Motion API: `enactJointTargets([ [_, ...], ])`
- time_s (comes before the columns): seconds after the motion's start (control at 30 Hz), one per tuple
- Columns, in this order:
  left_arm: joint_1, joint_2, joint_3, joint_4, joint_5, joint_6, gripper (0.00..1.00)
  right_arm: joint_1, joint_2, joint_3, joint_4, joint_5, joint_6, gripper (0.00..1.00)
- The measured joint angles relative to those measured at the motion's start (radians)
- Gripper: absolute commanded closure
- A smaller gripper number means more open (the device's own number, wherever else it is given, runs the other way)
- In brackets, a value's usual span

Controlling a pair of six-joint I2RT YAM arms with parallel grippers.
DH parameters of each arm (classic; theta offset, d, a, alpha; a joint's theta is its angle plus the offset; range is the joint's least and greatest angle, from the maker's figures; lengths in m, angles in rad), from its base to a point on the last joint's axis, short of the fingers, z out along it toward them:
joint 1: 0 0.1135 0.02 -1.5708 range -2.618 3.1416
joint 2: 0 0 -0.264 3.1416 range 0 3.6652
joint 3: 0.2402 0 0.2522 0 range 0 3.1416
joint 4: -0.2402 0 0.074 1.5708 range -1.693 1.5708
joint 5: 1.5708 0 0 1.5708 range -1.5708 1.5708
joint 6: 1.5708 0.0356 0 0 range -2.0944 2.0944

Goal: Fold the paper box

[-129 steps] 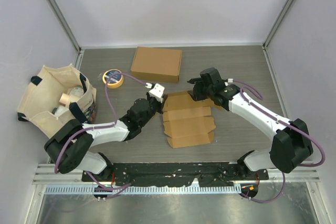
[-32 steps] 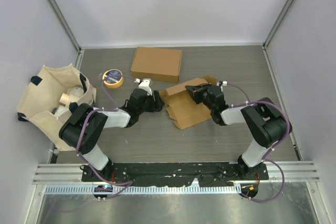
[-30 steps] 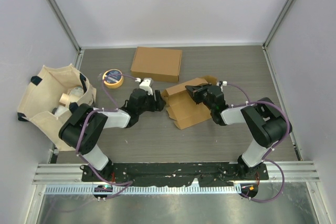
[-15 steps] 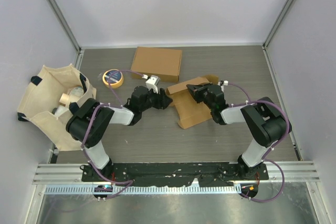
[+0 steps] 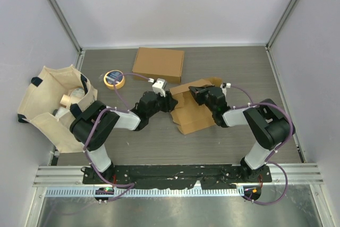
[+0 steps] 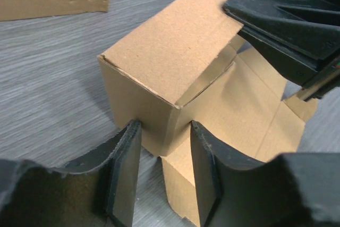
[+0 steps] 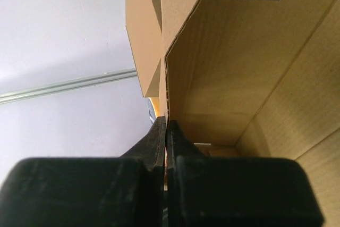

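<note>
So the right pincer [image 7: 166, 127] is clamping a paper box [image 6: 159, 62] flap and the left pincer [image 6: 162, 150] is straddling its corner half-open, gripping nothing yet. Squeezing now is risking crushing it.

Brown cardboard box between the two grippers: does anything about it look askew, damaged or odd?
The half-folded brown cardboard box lies skewed on the grey table, one wall raised and pinched by the right gripper; the left gripper straddles its corner. No tears visible.

paper box [image 5: 191, 119] centre, closed box [image 5: 158, 64] behind; near tabletop [image 5: 159, 144] free
</note>
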Motion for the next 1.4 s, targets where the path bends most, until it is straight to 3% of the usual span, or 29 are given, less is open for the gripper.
enactJointTargets([
  [0.17,-0.023,0.007,0.0,0.004,-0.063,0.01,0.61,0.009,-0.009,-0.017,0.009,0.02,0.012,0.99],
  [0.27,-0.039,0.008,0.0,0.007,-0.091,0.036,0.43,0.009,-0.013,-0.023,0.013,0.023,0.015,0.99],
  [0.33,-0.05,0.008,-0.003,0.01,-0.1,0.059,0.37,0.01,-0.018,-0.024,0.011,0.023,0.014,0.99],
  [0.4,-0.057,0.005,-0.014,0.018,-0.113,0.083,0.38,0.012,-0.022,-0.025,0.009,0.021,0.006,0.99],
  [0.53,-0.062,-0.018,-0.04,-0.001,-0.139,0.127,0.6,0.022,-0.037,-0.036,0.005,0.02,-0.013,0.99],
  [0.6,-0.062,-0.024,-0.042,-0.003,-0.148,0.146,0.62,0.026,-0.044,-0.043,0.005,0.022,-0.015,0.99],
  [0.7,-0.062,-0.024,-0.043,-0.003,-0.153,0.159,0.61,0.035,-0.059,-0.056,0.003,0.043,-0.014,0.99],
  [0.93,-0.069,-0.024,-0.082,0.031,-0.16,0.164,0.48,0.1,-0.095,-0.099,0.008,0.135,-0.014,0.99],
  [1.13,-0.074,-0.024,-0.121,0.053,-0.166,0.161,0.53,0.108,-0.063,-0.148,0.119,0.143,0.004,0.99],
  [1.3,-0.077,-0.024,-0.122,0.068,-0.183,0.163,0.43,0.116,-0.063,-0.148,0.121,0.16,0.005,0.99],
  [1.4,-0.084,-0.023,-0.121,0.083,-0.204,0.167,0.46,0.119,-0.063,-0.151,0.123,0.164,0.021,0.99],
])
